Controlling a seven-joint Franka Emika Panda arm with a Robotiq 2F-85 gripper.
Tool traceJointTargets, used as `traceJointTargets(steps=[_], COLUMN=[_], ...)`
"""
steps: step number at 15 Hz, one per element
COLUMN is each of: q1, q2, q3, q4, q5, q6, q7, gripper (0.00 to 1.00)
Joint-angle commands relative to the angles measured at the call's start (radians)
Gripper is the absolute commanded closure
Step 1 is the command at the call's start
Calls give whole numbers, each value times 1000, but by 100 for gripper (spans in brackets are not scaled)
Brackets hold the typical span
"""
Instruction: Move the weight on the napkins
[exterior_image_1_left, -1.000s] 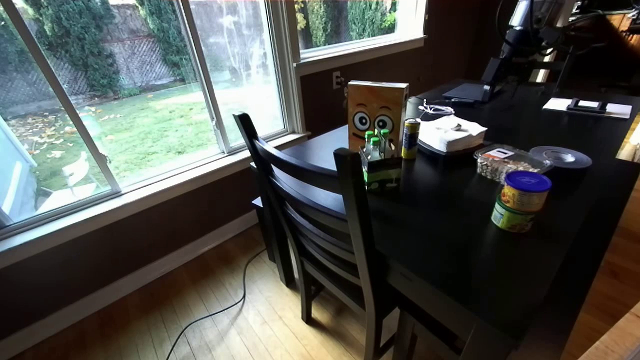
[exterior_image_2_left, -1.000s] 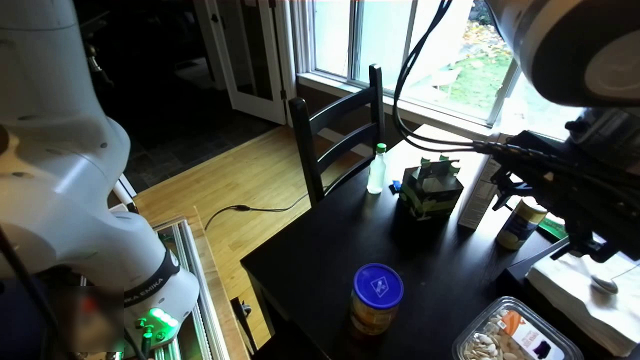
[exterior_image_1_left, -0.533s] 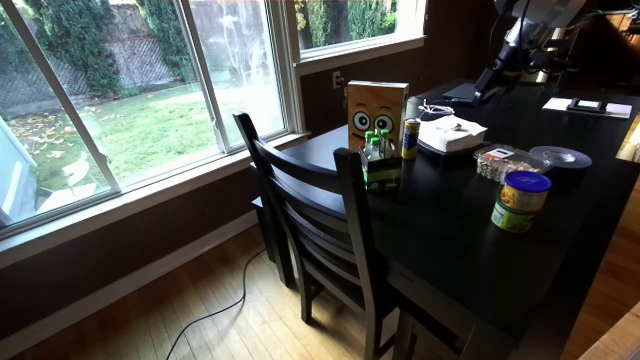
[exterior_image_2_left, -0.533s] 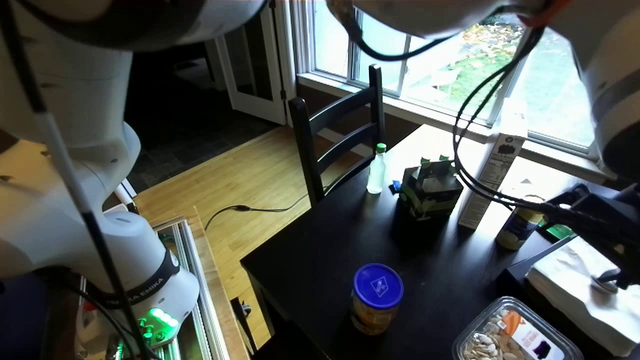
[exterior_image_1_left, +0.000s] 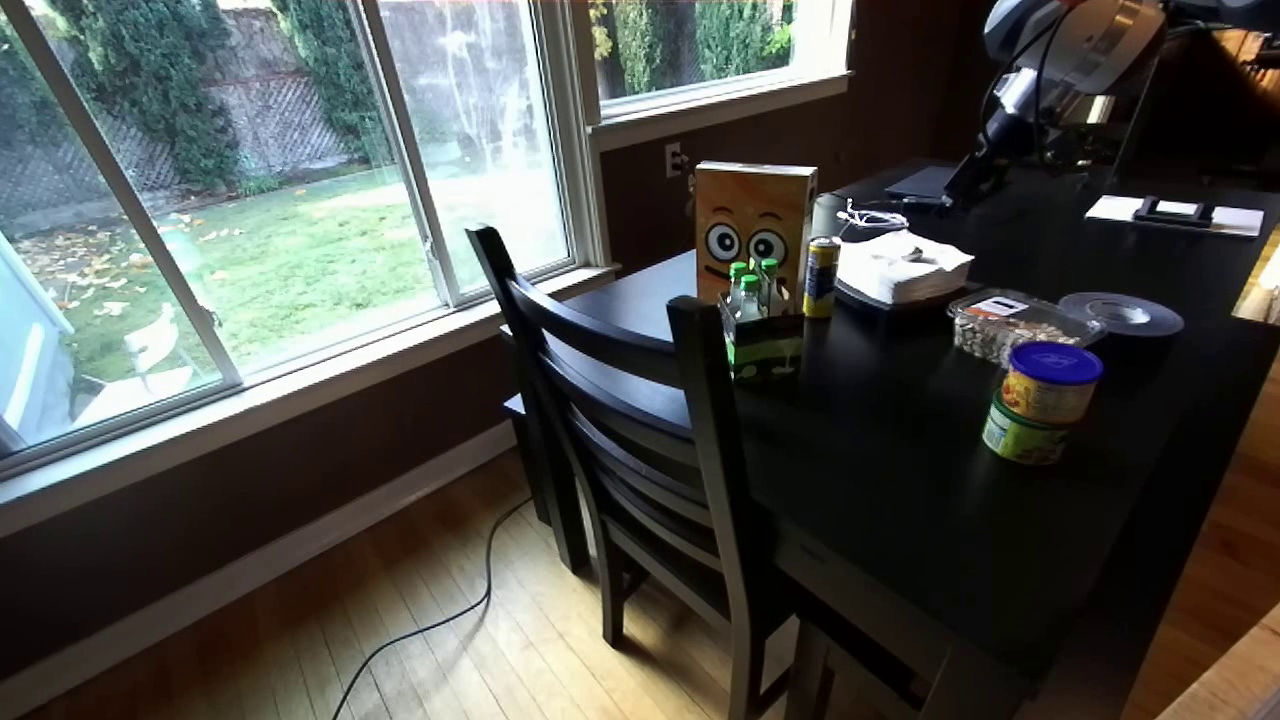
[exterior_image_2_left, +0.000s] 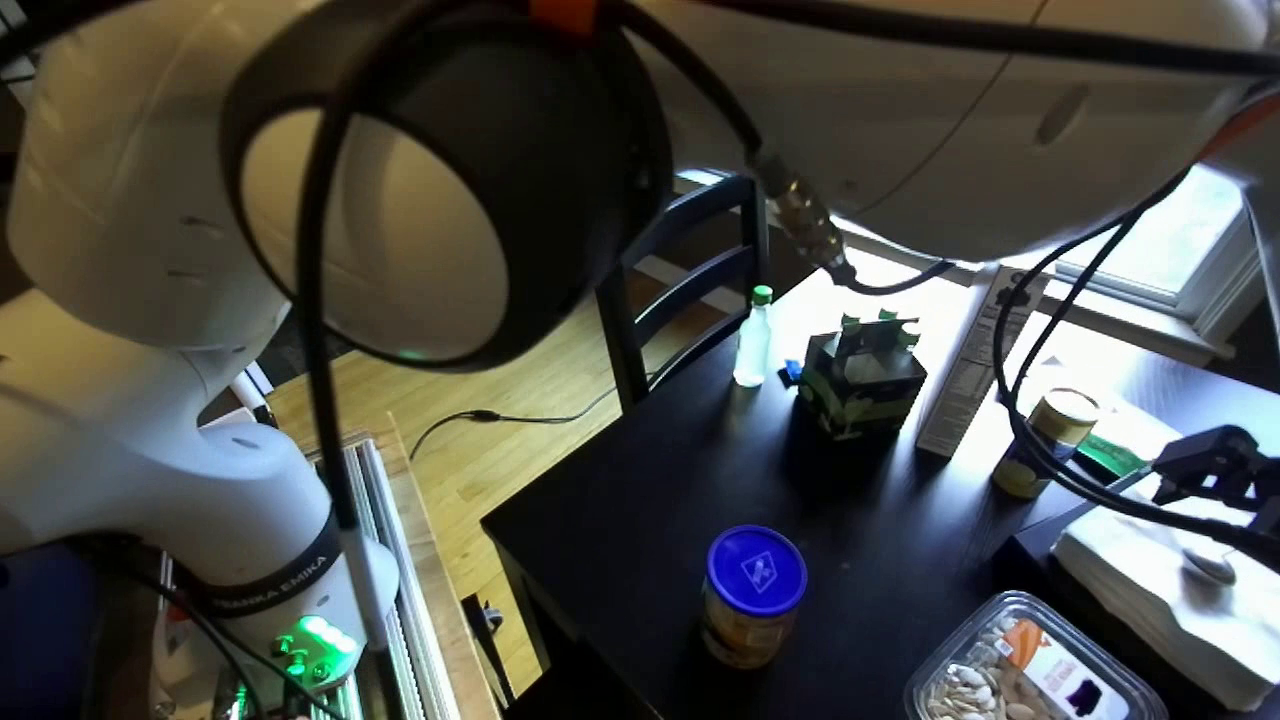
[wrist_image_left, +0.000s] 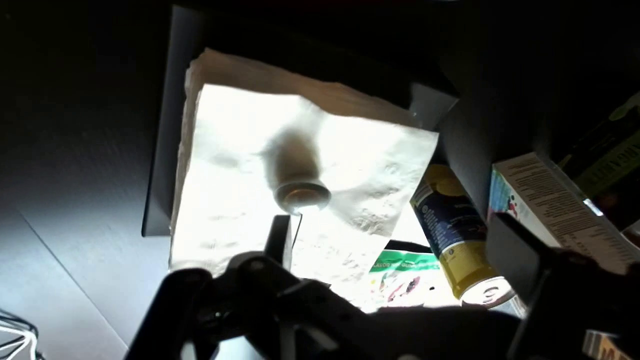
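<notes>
Paper napkins (wrist_image_left: 235, 150) (crinkled), shiny metallic weight (wrist_image_left: 302, 194)

Arm (exterior_image_2_left: 140, 450) is wht w/ blk cables (exterior_image_2_left: 311, 250), EMIKA-marked band (exterior_image_2_left: 276, 588), grn lights (exterior_image_2_left: 325, 632), blk end effector (wrist_image_left: 393, 237).

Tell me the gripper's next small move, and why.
Probably nudge the open gripper sideways to centre it over the weight: in the wrist view, the weight lies on the napkins but shows near one finger rather than midway between the two.
</notes>
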Motion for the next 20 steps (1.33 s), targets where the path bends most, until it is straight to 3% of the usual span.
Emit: traceJointTargets(steps=[1, 5, 6, 10, 20], q1=[-9, 13, 6, 11, 26], q2=[153, 271, 168, 234, 295], q3=[20, 4, 10, 10, 45], q4=[237, 394, 233, 321, 378], q5=[-17, -5, -2, -2, 41], q6=[-33, -23, 0, 0, 72], q7=[-10, 124, 50, 95, 192], gripper=[0, 0, 0, 0, 0])
